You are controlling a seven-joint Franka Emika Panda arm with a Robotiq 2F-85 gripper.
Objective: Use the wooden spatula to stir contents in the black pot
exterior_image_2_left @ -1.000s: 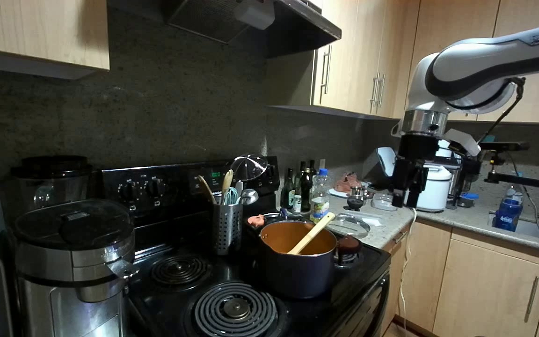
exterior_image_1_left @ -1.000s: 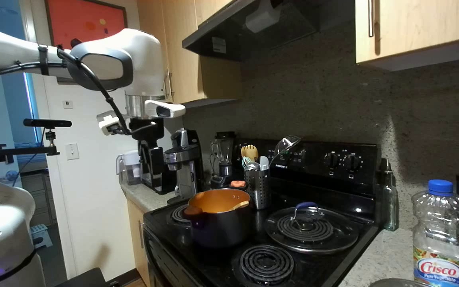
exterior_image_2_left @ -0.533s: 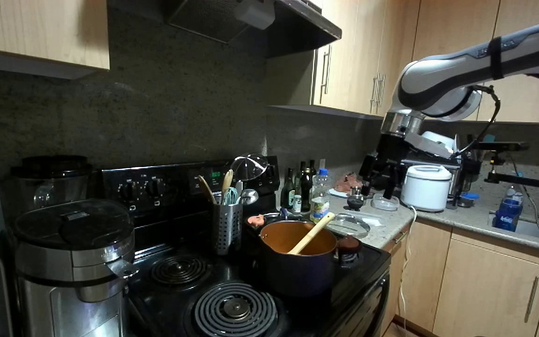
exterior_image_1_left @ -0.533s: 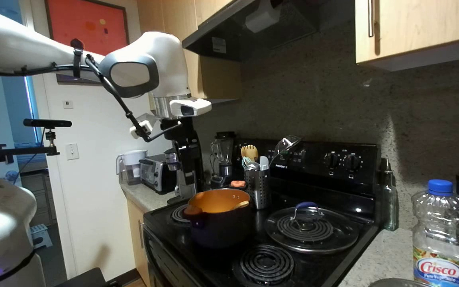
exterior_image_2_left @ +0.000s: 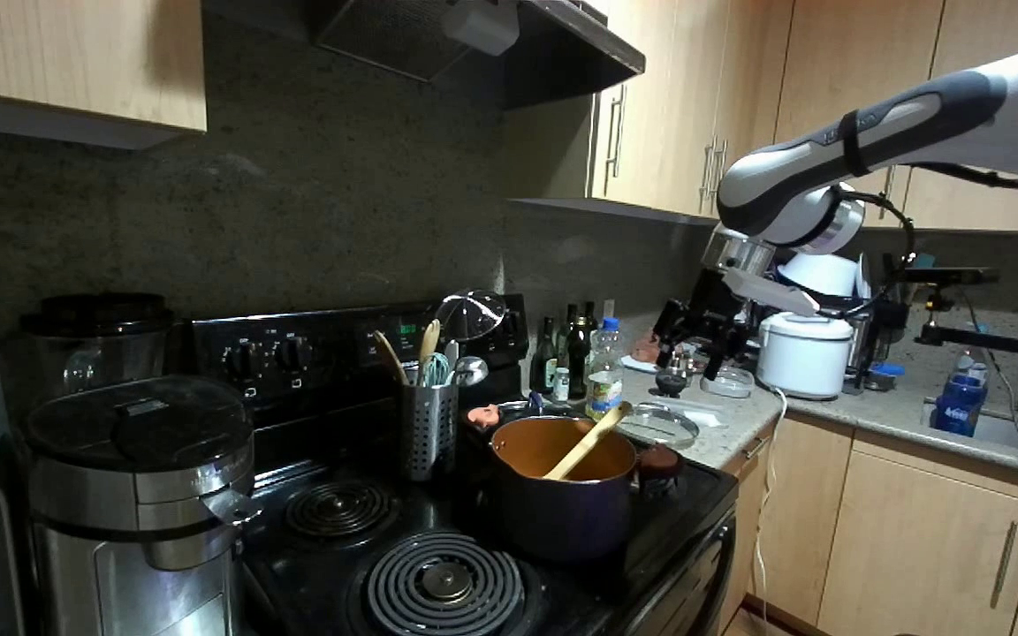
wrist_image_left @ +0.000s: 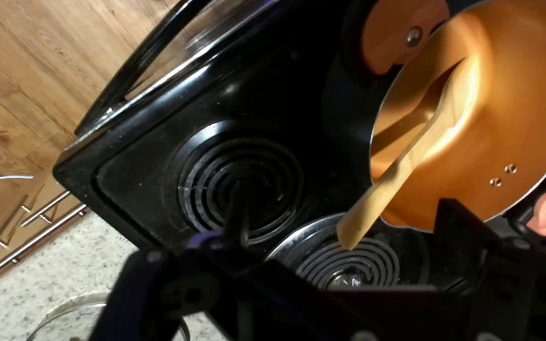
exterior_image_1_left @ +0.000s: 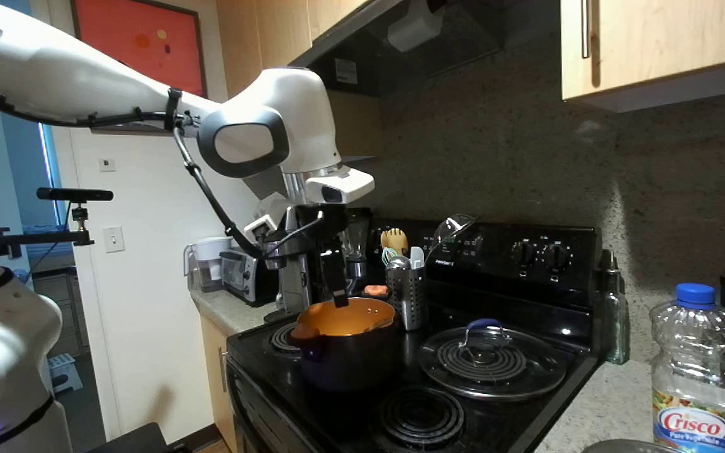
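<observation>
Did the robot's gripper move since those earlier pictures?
Yes. In an exterior view, the gripper has moved left across the picture, closer to the black pot, which stays put.

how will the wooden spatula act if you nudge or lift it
The wooden spatula looks like solid wood, so it should be stiff rather than bendy. It leans over the rim of the black pot with one end sticking out, so a sideways nudge might make it slide or swivel. Its slim shape suggests it would probably feel light.
</observation>
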